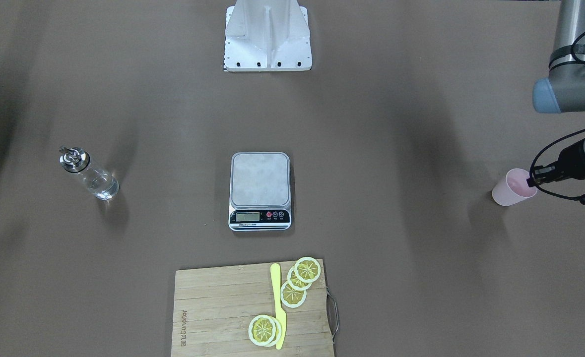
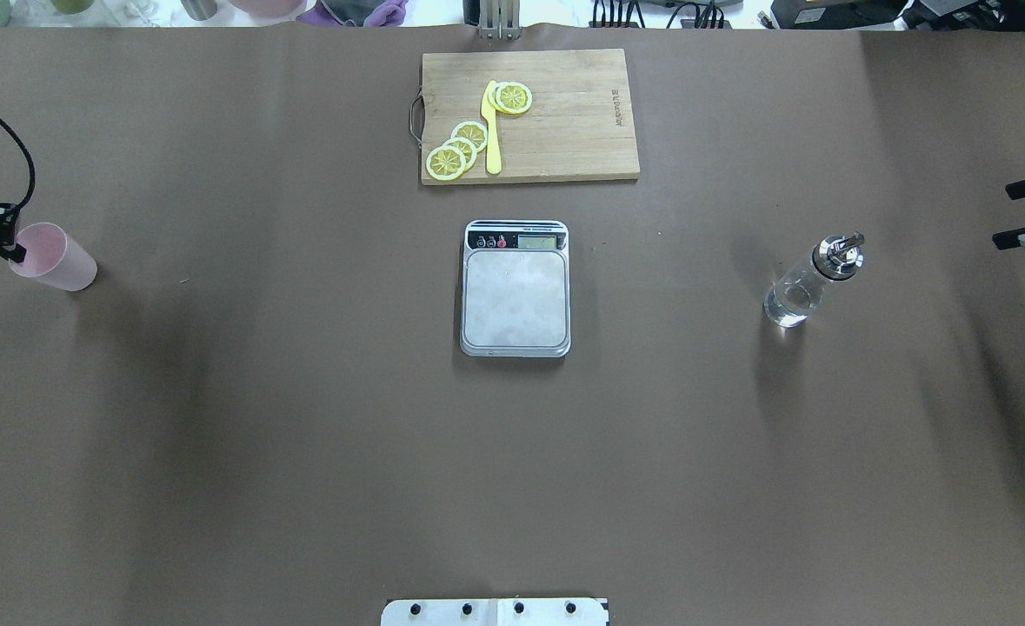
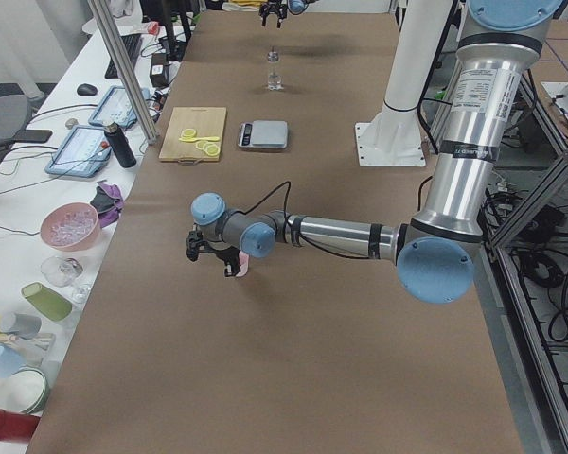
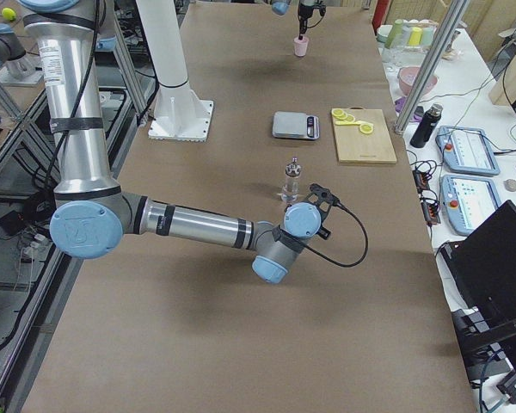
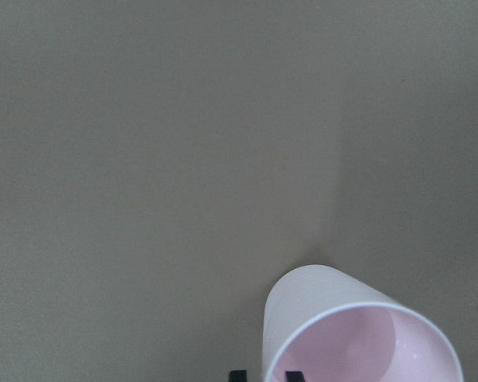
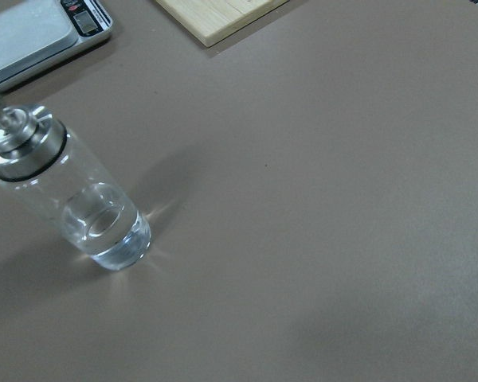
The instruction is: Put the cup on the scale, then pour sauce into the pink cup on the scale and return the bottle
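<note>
Looking from across the table [image 1: 396,148], we see the scale [image 1: 260,179] in the middle. The cup [image 1: 508,196] stands on the table far out on the robot's left side, well apart from the scale. The left gripper [image 1: 531,181] is right at the cup's rim. The bottle [image 1: 91,174] stands upright far out on the other side, with a little clear sauce [image 1: 104,187] at its bottom. A wooden board [image 1: 213,307] with lemon slices [image 1: 307,269] and a yellow knife [image 1: 278,307] lies near the scale.

From above, we see the right gripper [image 2: 1003,213] at the edge. Its two black fingers are spread wide, and it is apart from the bottle.

From the left end, we see the near arm reach low, with its gripper pointing down onto the cup.

From the right end, we see the near arm lie low, with its gripper close beside the bottle. The cup looks tiny at the far end.

On the left wrist camera, we see two black fingertips [image 5: 237,375] at the bottom edge. One is just outside the cup's wall and one is inside. They are spread a little, with the rim between them.

On the right wrist camera, we see the bottle standing at the left. A corner of the scale and a corner of the board show at the top.
</note>
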